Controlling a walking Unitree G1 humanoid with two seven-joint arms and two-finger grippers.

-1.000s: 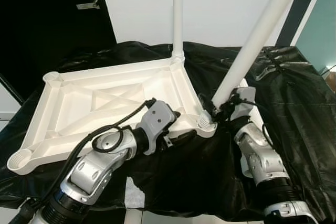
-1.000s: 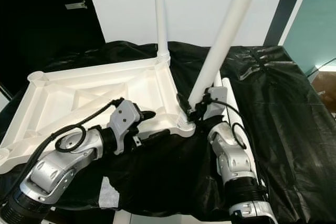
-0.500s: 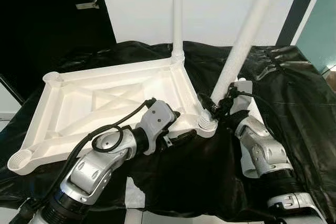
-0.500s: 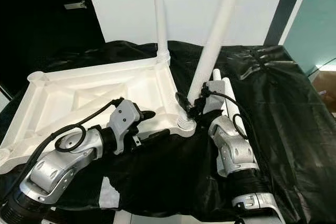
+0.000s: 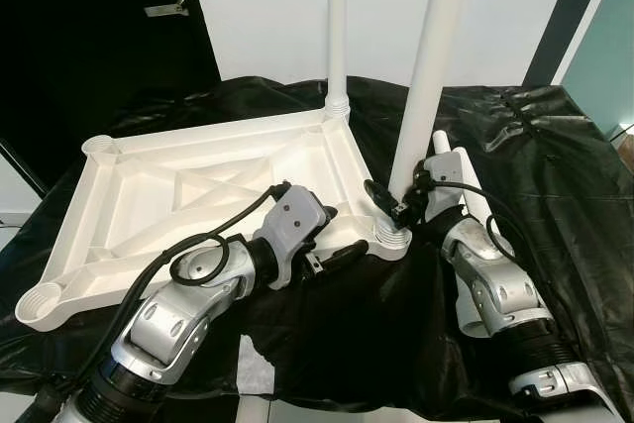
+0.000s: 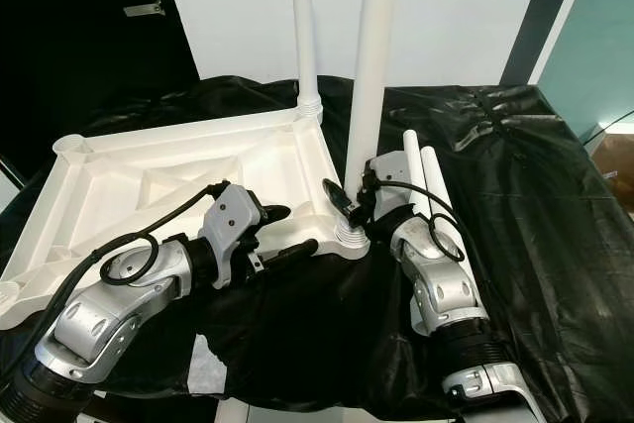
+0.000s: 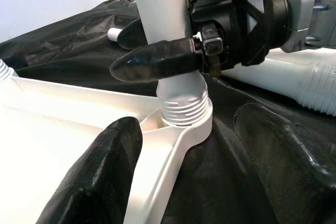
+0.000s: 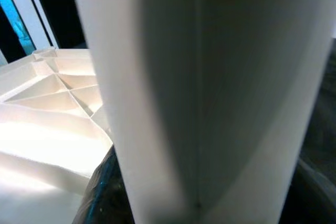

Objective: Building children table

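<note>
My right claw (image 5: 394,207) grips the white leg (image 5: 428,76) low, just above its threaded end, upright in the corner socket (image 5: 392,236) of the upturned table frame (image 5: 198,190); hollow smooth plastic, light, stiff, likely slippery, so I hold near the base; my left claw (image 7: 194,166) brackets that corner, open.

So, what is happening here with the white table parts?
The robot is fitting legs to an upturned white tabletop on a black sheet. Its right end effector grips a white leg standing in the near corner socket. The left end effector, open, straddles that edge. A far leg is already fitted.
</note>
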